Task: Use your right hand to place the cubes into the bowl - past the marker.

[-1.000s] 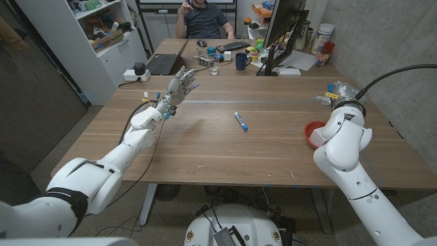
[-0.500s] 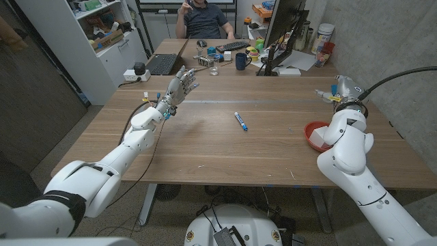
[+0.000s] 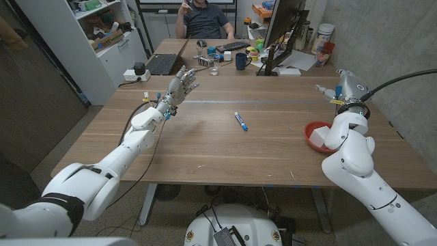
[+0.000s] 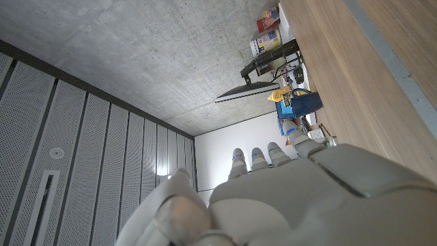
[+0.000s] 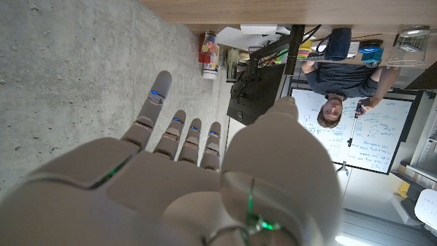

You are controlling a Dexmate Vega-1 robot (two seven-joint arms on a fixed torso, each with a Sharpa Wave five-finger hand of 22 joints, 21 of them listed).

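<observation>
The red bowl sits near the table's right edge, partly hidden behind my right forearm. A white cube lies inside it. The blue marker lies on the wood at mid-table, to the left of the bowl. My right hand is raised beyond the bowl, near the right wall. In the right wrist view its fingers are spread and hold nothing. Over the far left of the table my left hand is lifted, its fingers extended and empty.
At the far end stand a laptop, a dark mug, a keyboard and a monitor. A person sits behind them. A concrete wall runs close along the right side.
My right hand has risen a little and turned slightly. The left arm, marker and bowl have stayed put.
</observation>
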